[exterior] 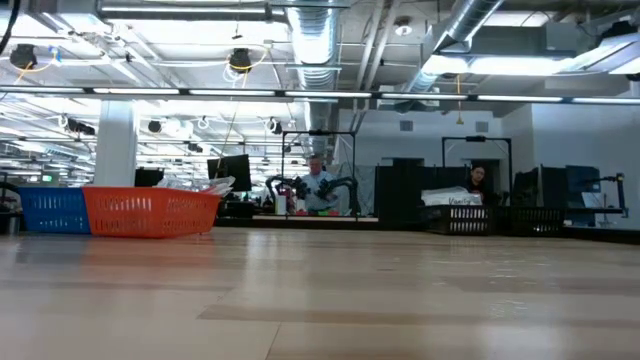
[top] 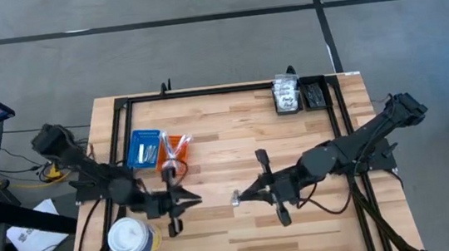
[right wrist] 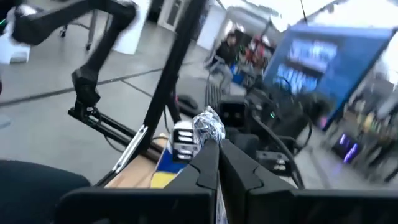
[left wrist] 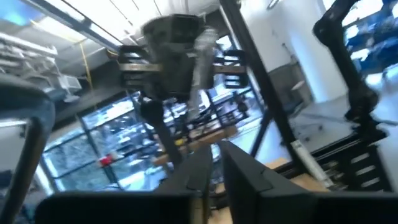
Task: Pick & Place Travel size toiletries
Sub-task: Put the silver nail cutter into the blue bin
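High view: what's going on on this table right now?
Both arms are over the middle of the table, tips facing each other. The right gripper is shut on a crinkly clear packet, held above the wood. The left gripper, fingers closed and holding nothing, sits near the white cup. The blue tray and orange tray already hold items; more toiletries wait at the far edge.

**What sits on the worktop**

We see a pale wooden worktop [top: 243, 224]. On its left side rest a blue tray [top: 144, 148] and an orange tray [top: 173, 150], touching. A white lidded cup [top: 131, 236] stands near the left front corner. Clear packets [top: 287, 95] and a dark tray [top: 314, 94] sit at the far right edge.
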### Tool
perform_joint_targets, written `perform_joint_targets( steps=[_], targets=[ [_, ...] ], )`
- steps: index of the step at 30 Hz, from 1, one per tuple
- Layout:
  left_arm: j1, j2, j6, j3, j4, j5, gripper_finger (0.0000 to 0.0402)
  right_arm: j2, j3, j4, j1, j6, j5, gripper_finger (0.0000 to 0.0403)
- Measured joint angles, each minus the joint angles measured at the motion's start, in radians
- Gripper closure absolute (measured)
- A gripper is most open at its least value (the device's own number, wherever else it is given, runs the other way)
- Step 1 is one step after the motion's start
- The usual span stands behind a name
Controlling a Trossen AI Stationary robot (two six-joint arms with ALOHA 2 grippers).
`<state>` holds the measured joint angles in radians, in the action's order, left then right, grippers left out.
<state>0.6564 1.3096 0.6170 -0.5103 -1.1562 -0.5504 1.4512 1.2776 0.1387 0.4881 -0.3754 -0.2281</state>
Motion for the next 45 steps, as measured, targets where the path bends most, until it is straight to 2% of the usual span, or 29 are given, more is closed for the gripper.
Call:
perform_joint_targets(
  steps=[3,6,11,15,18,21,28,34,45],
  targets=[
    [0.0,-0.131,0.048,-0.055,0.194,-0.011,0.0339,-0.001,0.021,0.008,0.033,-0.121,0.003,0.0403],
    [-0.022,-0.203,0.087,-0.146,0.329,0.009,0.03,-0.001,0.021,0.025,0.061,-0.201,0.004,0.0403],
    [-0.045,-0.164,0.105,-0.211,0.42,0.068,0.0255,-0.001,0.01,0.033,0.066,-0.202,0.006,0.0403],
    [-0.075,-0.033,0.167,-0.244,0.436,0.079,0.0244,0.003,-0.028,0.034,0.041,-0.176,0.005,0.0403],
    [-0.092,0.04,0.164,-0.313,0.399,0.079,0.024,0.004,-0.084,0.114,0.021,-0.179,0.015,0.0403],
    [-0.092,0.101,0.175,-0.331,0.433,0.083,0.0237,0.003,-0.096,0.149,0.01,-0.181,0.02,0.0403],
    [-0.092,0.097,0.161,-0.342,0.422,0.08,0.022,-0.004,-0.105,0.162,0.012,-0.204,0.024,0.0403],
    [-0.092,0.091,0.13,-0.344,0.414,0.085,0.0206,0.037,-0.107,0.228,0.0,-0.249,0.071,0.0403],
    [-0.097,0.091,0.126,-0.344,0.41,0.085,0.0204,0.061,-0.105,0.274,-0.036,-0.244,0.075,0.0403]
  ],
)
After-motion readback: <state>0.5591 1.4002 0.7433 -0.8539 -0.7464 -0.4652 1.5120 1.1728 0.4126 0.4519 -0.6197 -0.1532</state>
